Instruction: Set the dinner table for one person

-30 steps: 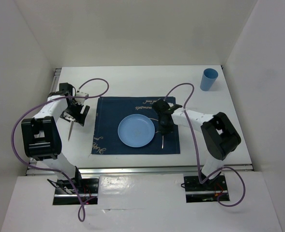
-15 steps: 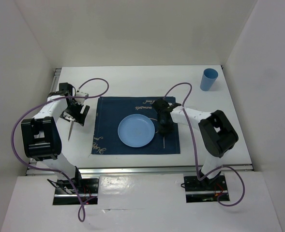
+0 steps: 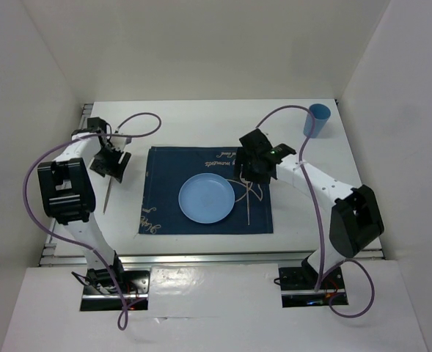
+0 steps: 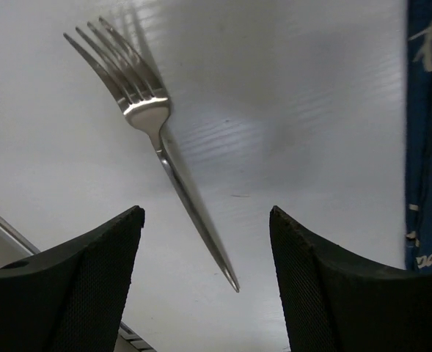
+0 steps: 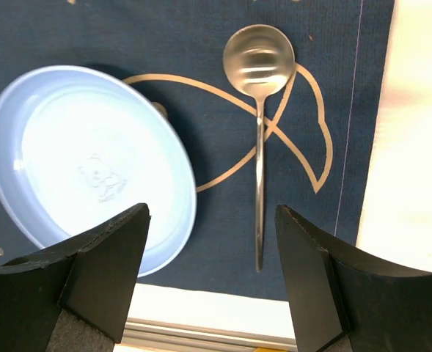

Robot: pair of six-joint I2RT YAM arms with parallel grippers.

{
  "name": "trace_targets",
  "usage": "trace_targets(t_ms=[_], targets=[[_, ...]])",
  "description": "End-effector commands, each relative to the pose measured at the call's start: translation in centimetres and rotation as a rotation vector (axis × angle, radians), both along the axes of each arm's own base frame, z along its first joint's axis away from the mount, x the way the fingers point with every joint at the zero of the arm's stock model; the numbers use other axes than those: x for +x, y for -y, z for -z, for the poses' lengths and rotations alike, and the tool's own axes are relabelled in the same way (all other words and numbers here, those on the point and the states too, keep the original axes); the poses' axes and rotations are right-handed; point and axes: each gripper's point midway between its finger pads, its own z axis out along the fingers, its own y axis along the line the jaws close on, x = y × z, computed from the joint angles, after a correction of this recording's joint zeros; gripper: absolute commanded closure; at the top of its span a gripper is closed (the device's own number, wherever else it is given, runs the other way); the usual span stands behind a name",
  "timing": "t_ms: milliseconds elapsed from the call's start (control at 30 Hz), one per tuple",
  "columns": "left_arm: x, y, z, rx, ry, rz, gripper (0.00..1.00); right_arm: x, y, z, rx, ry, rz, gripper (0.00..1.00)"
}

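Note:
On the white dinner table (image 3: 201, 125) lies a navy placemat (image 3: 164, 176) with a light blue plate (image 3: 207, 199) at its middle. A spoon (image 5: 260, 139) rests on the placemat right of the plate (image 5: 91, 161), bowl away from me; from above the spoon (image 3: 249, 209) is a thin line. My right gripper (image 5: 212, 213) hovers open above its handle, holding nothing, and stands over the mat's far right part (image 3: 251, 172). A fork (image 4: 157, 139) lies on the bare table left of the mat (image 3: 108, 198). My left gripper (image 4: 207, 220) is open above its handle end (image 3: 113, 169).
A blue cup (image 3: 318, 119) stands upright at the far right corner of the table. The mat's edge (image 4: 425, 132) shows at the right of the left wrist view. Metal rails (image 3: 223, 257) run along the near edge, white walls surround the table.
My right gripper opened, left the spoon on the placemat and rose back toward the far side. My left gripper came slightly lower over the fork, jaws a little narrower.

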Motion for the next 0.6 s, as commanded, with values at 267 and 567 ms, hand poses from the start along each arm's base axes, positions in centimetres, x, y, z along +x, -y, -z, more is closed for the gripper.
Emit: trace_targets(t_ms=[267, 567], targets=[[-2.0, -1.1, 3.1, -0.065, -0.177, -0.046, 0.33, 0.3, 1.8, -5.6, 0.074, 0.145, 0.066, 0.24], [-3.1, 0.1, 5.7, -0.128, -0.254, -0.084, 0.81, 0.5, 3.5, -8.0, 0.092, 0.222, 0.115, 0.24]])
